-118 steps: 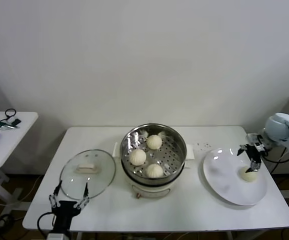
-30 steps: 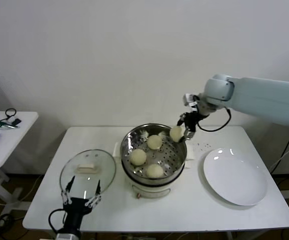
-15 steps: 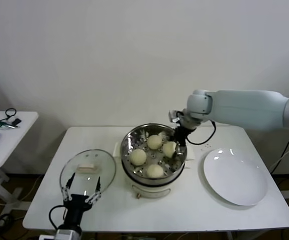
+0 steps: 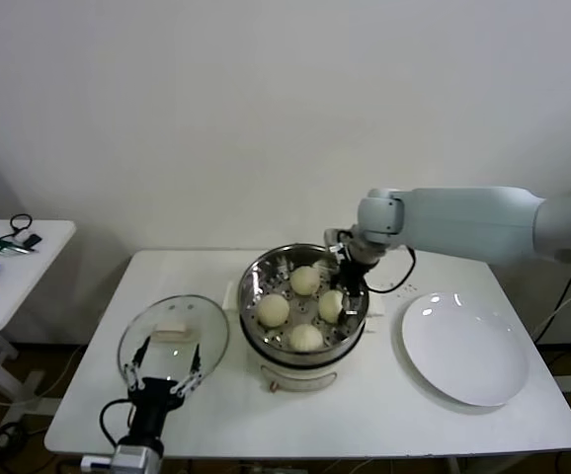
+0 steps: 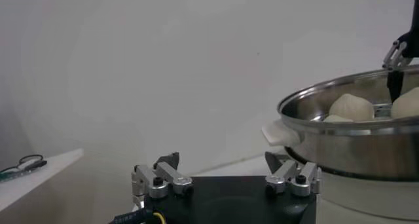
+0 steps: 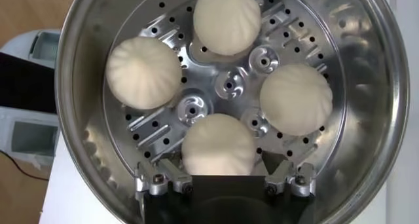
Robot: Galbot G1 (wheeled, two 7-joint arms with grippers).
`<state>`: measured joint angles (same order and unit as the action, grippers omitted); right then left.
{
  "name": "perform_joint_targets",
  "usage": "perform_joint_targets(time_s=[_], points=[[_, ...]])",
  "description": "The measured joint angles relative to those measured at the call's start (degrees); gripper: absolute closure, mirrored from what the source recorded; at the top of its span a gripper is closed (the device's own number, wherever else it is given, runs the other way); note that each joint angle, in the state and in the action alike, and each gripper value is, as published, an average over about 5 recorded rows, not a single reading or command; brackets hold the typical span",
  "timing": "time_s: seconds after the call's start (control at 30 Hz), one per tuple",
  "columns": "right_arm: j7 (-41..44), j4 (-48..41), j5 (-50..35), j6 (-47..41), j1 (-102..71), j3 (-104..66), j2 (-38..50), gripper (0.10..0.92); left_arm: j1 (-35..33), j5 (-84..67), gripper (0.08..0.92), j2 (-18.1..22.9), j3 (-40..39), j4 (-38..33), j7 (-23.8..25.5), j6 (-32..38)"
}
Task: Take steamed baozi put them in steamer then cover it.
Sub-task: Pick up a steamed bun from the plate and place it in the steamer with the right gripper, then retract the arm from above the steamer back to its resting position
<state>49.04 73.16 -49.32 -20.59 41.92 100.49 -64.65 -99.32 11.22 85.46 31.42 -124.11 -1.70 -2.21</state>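
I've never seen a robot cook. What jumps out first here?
The shiny steamer at the table's middle, with four white baozi on its perforated tray. The right claw hangs open inside it over the bun on the right side, while the white plate to the right is bare. The glass lid lies left of the steamer, with the left claw open by it.

White bench (image 4: 384,415), rectangular, against pale wall. Steamer (image 4: 304,306) standing directly on bench near middle, shiny steel pot on cream base. Glass lid (image 4: 174,342) with cream handle lying flat on bench, just beside steamer on robot's left, near front edge. Large white plate (image 4: 465,348) lying on bench on robot's right side, apart from steamer. Few small dark specks (image 4: 400,288) on bench surface between steamer and plate, toward back edge; too small to identify.
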Motion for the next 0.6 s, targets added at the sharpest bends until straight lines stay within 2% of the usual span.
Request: perform_joint_targets(time_s=[0.6], points=[[1.8,3.0,-0.5,1.7,3.3,-3.6,5.0,0.203,-0.2,0.1,0.177,-0.2,-0.1,0.0,-0.1,0.0]])
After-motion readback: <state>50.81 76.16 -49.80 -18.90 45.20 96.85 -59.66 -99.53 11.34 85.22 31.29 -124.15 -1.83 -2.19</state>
